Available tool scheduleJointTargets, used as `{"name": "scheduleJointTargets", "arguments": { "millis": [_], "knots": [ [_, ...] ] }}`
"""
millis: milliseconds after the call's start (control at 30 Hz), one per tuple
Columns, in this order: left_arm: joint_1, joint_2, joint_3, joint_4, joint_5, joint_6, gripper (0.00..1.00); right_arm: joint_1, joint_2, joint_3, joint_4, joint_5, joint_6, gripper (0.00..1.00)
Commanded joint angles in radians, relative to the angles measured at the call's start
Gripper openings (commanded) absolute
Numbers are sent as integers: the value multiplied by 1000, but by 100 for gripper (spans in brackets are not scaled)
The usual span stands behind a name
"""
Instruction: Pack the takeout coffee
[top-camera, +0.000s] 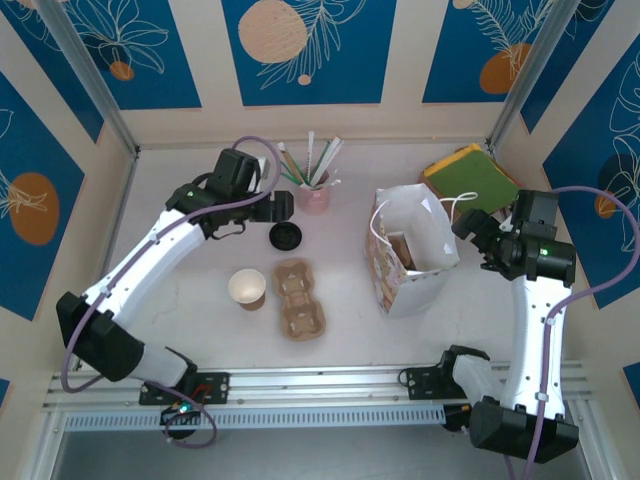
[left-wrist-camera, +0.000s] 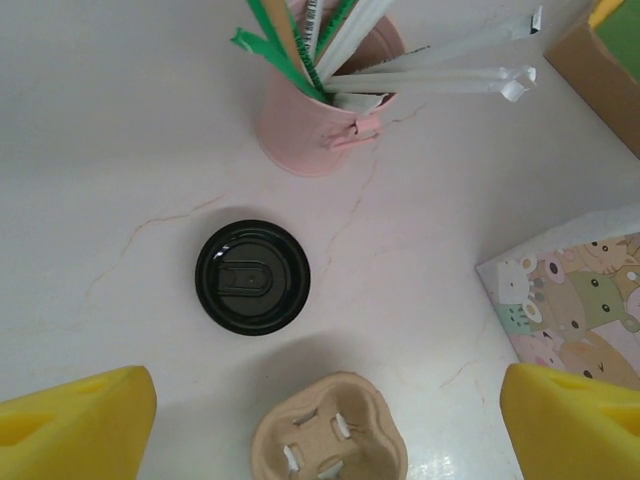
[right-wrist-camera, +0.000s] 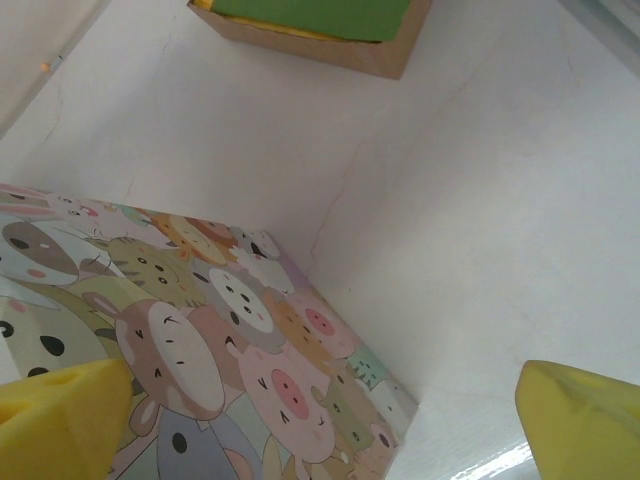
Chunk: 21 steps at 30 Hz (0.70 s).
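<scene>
Observed left claw (left-wrist-camera: 327, 405) spread wide above loose black lid (left-wrist-camera: 252, 277) at centre of wrist view, cardboard tray (left-wrist-camera: 385, 445) at bottom edge. Found right claw (right-wrist-camera: 320, 420) likewise spread, beside patterned bag (right-wrist-camera: 200, 340) at lower left of its view. Noted lidless cup (top-camera: 247, 288) left of tray in overhead view. Cannot place lidded coffee: spotted brown item (top-camera: 399, 250) inside open bag, too obscured to identify.

Lid (top-camera: 286, 235) behind tray (top-camera: 299, 298), left of bag (top-camera: 415, 290)
</scene>
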Motion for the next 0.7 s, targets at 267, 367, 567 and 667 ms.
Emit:
{"name": "scheduleJointTargets", "arguments": {
  "millis": [267, 367, 567, 667],
  "knots": [
    [-1, 227, 170, 4, 31, 2, 65, -3, -43, 8, 6, -76, 40, 99],
    [-6, 282, 222, 13, -7, -16, 59, -1, -49, 6, 20, -103, 52, 99],
    [-8, 371, 309, 18, -88, 12, 49, 3, -39, 71, 8, -139, 55, 99],
    [-8, 425, 366, 17, -82, 17, 43, 6, -32, 95, 4, -162, 49, 99]
  ]
}}
